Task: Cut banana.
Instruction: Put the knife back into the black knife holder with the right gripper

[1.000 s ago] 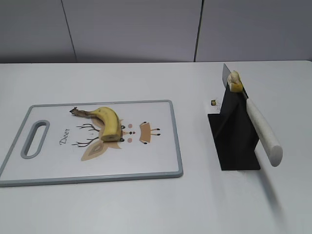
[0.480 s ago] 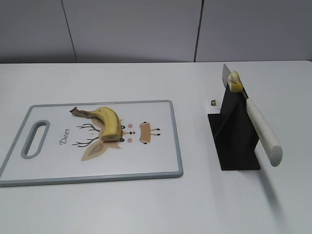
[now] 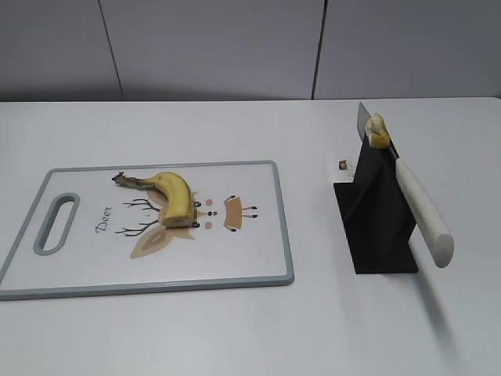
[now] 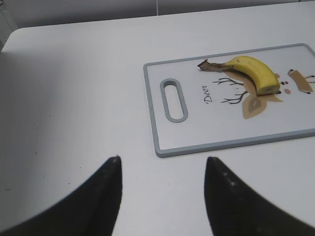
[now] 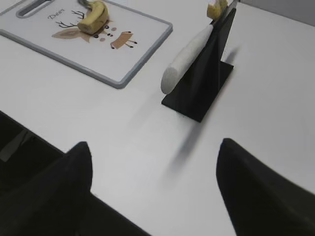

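Half banana on board, knife blade mostly hidden in stand

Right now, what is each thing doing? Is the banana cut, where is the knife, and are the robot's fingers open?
banana: cut, stem half lying on the cutting board.
banana piece: stuck on the blade.
knife: resting in the black stand, handle out.
left fingers: open, empty.
right fingers: open, empty.

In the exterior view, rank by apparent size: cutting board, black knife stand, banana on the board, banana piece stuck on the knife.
1. cutting board
2. black knife stand
3. banana
4. banana piece on the knife
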